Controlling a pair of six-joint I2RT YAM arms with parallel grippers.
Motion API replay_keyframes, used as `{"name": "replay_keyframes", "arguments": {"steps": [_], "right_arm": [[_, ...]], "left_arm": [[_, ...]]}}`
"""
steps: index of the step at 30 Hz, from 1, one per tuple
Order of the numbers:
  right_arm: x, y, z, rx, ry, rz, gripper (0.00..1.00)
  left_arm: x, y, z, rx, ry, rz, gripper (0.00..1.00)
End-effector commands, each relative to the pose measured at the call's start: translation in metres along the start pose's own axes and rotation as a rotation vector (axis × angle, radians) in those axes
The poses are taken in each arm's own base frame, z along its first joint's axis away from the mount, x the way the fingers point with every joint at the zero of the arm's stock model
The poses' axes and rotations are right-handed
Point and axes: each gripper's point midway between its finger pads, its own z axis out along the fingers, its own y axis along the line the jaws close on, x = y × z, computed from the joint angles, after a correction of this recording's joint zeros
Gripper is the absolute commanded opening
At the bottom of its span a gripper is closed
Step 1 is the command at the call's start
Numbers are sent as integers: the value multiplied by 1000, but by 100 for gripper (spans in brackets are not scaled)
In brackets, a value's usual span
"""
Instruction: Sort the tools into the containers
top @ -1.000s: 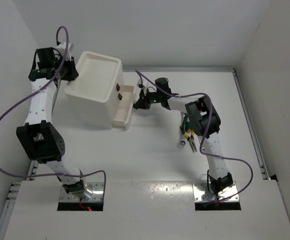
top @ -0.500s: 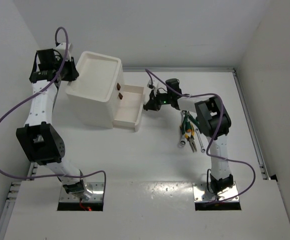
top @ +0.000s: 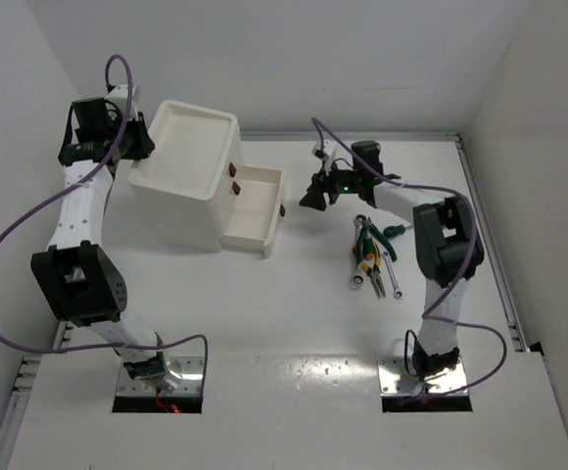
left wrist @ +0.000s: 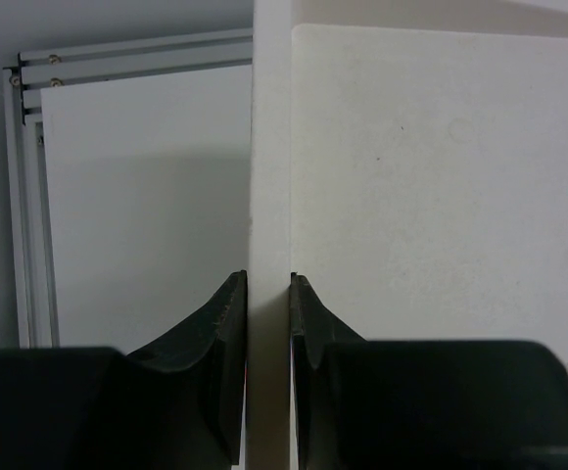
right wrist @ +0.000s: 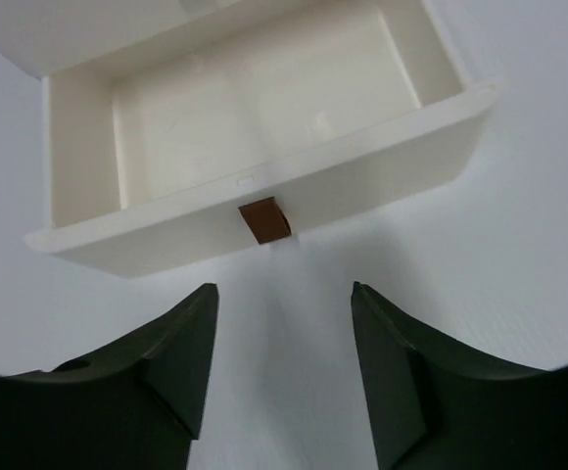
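White counter (top: 294, 294): drawer (right wrist: 255, 127) pulled out ahead of spread, empty right fingers (right wrist: 181, 352); left fingers (left wrist: 227, 333) pinch cabinet wall (left wrist: 269, 147); approach tools (top: 370, 257) squarely.

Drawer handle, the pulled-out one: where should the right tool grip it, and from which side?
Pinch the red-brown handle, a small tab mid-front on the open drawer, the flat face's only protrusion. Come square at the front, one finger each side; the right tool is open and facing it.

Wht table (top: 264, 304); wht walls (top: 313, 59)
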Motion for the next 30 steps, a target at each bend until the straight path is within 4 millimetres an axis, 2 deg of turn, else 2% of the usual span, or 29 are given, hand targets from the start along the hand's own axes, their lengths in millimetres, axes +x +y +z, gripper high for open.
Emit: {"name": "replay_keyframes", "arguments": {"steps": [1, 3, 4, 5, 7, 9, 11, 13, 14, 15, 16, 17, 19, 22, 27, 30], "right_arm": [[-51, -8, -59, 73, -42, -29, 55], [-41, -13, -81, 121, 14, -13, 44], [-21, -12, -94, 153, 94, 56, 42], [-17, -16, -113, 183, 127, 27, 36], [17, -20, -142, 265, 256, 86, 30], [42, -13, -167, 305, 340, 122, 28], [58, -15, -191, 345, 395, 125, 26], [69, -3, -207, 338, 439, 151, 26], [80, -3, -217, 348, 463, 174, 26], [84, 1, -222, 345, 473, 181, 26], [87, 7, -229, 338, 486, 200, 26], [97, 10, -233, 335, 499, 227, 26], [101, 14, -242, 355, 507, 242, 26], [122, 21, -251, 367, 538, 294, 26], [143, 31, -247, 341, 554, 366, 26], [148, 28, -241, 344, 550, 385, 34]], "left_arm": [[61, -25, 1, 65, 206, -132, 0], [61, -25, 1, 65, 206, -132, 0], [61, -25, 1, 65, 206, -132, 0], [58, -29, -1, 72, 198, -124, 0], [55, -27, 0, 63, 189, -119, 0], [52, -32, -2, 70, 182, -111, 0], [52, -32, -2, 70, 182, -111, 0], [52, -32, -2, 70, 182, -111, 0], [49, -31, -2, 70, 173, -99, 1], [48, -31, -2, 70, 172, -99, 5], [48, -31, -2, 70, 172, -99, 5], [48, -35, -2, 77, 174, -94, 6], [48, -35, -2, 78, 174, -94, 7], [45, -33, -2, 68, 166, -90, 9], [45, -33, -2, 68, 166, -90, 9], [45, -32, -2, 59, 167, -89, 9]]}}
